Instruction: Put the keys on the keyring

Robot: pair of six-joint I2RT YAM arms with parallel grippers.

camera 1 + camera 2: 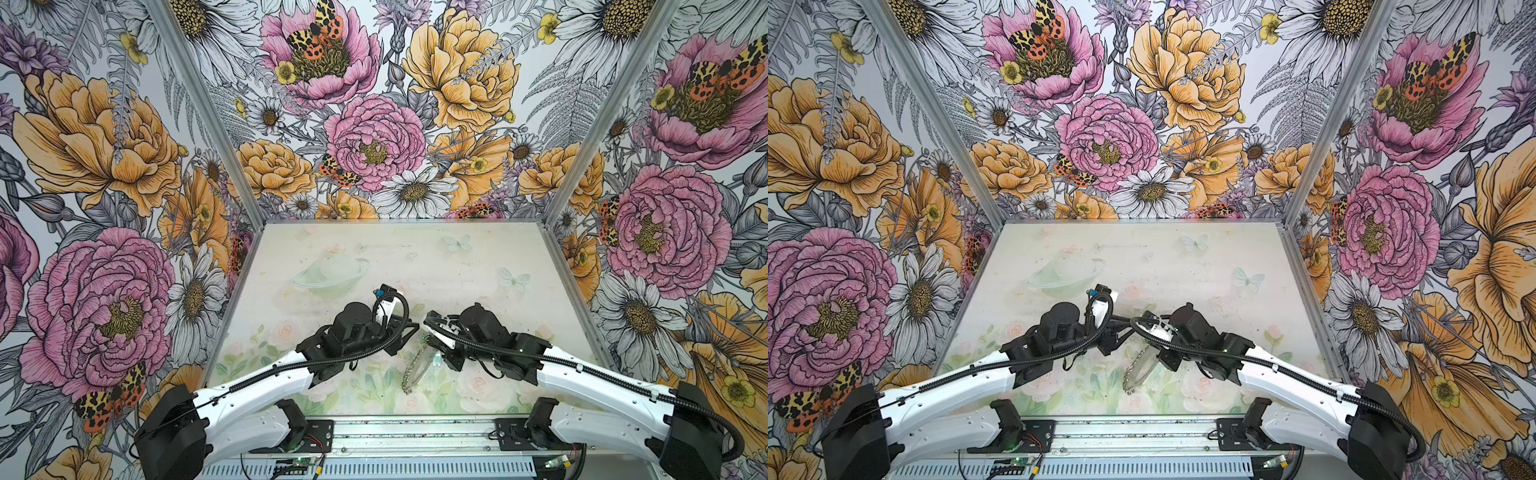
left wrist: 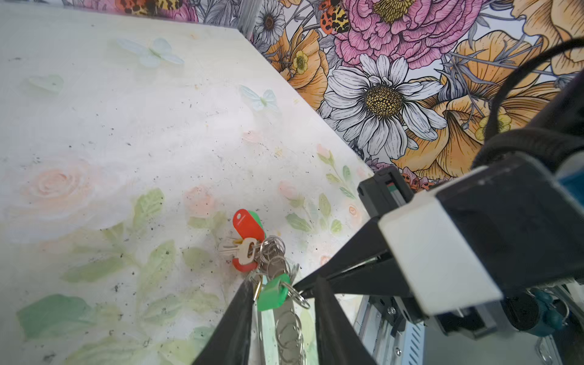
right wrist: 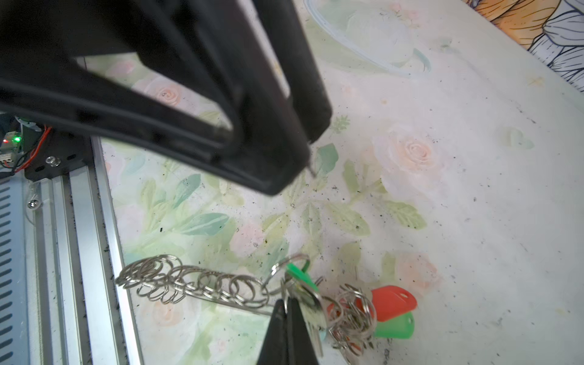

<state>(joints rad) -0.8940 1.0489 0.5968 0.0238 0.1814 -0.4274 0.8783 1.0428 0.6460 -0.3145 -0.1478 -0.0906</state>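
The keyring [image 1: 415, 365] [image 1: 1138, 370], a thin grey hoop fringed with small silver rings, hangs tilted low over the table between both arms. In the right wrist view my right gripper [image 3: 286, 306] is shut on the keyring [image 3: 202, 286] beside a green-tagged key [image 3: 298, 273]. More keys with a red tag [image 3: 393, 301] and a green tag [image 3: 395, 327] cluster on rings just past it. My left gripper [image 2: 284, 284] stands open short of the hoop [image 2: 286, 328] and a green tag [image 2: 272, 295], gripping nothing. The right gripper [image 2: 298, 288] pinches a ring there. The red tag [image 2: 248, 224] lies beyond.
The pale floral table [image 1: 415, 257] is boxed in by flowered walls at the back and both sides. A metal rail [image 1: 415, 432] runs along the front edge, close below the keyring. Both arms meet near the table's front middle.
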